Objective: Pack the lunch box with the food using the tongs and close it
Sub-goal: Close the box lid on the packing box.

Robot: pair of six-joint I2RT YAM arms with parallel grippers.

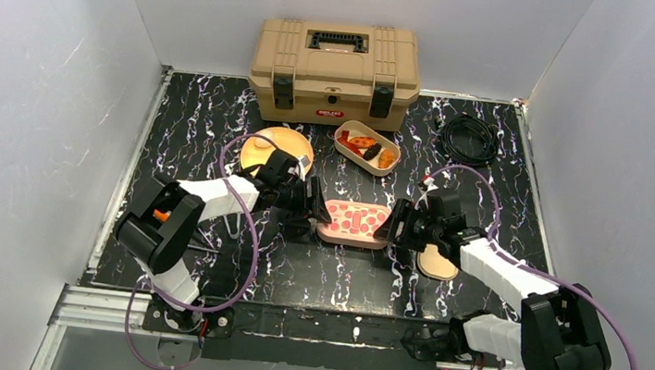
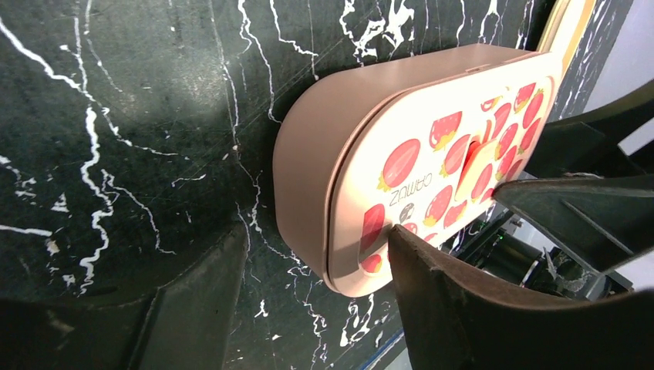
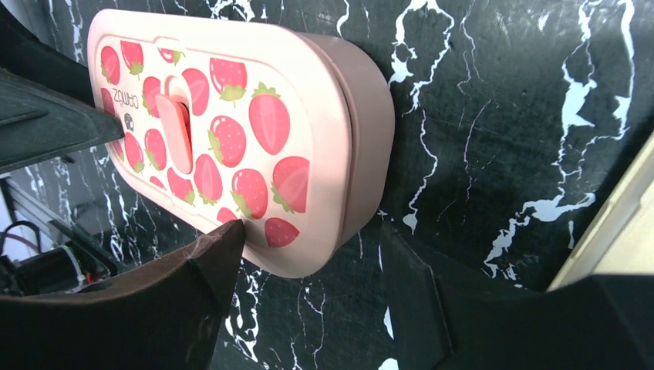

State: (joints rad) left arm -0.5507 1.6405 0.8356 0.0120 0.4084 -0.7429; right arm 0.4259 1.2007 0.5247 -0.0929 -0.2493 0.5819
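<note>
A tan food tray stands open at the back centre, holding food: orange-red chunks (image 1: 360,140), a dark brown piece (image 1: 371,152) and a tan piece (image 1: 386,158). The closed pink lunch box, its strawberry-print lid (image 1: 352,222) on, lies flat between my two grippers. My left gripper (image 1: 314,204) straddles the box's left end (image 2: 432,146). One of its fingers (image 2: 416,262) touches the printed face and the other stands apart from the wall, so it is open (image 2: 318,239). My right gripper (image 1: 391,222) straddles the right end (image 3: 231,116) the same way, open (image 3: 312,231). The tongs are not clearly in view.
A tan toolbox (image 1: 335,71) sits against the back wall, with a yellow plate (image 1: 278,147) left of the food tray. A black cable coil (image 1: 469,138) lies at the back right. A tan oval board (image 1: 438,263) rests under the right arm.
</note>
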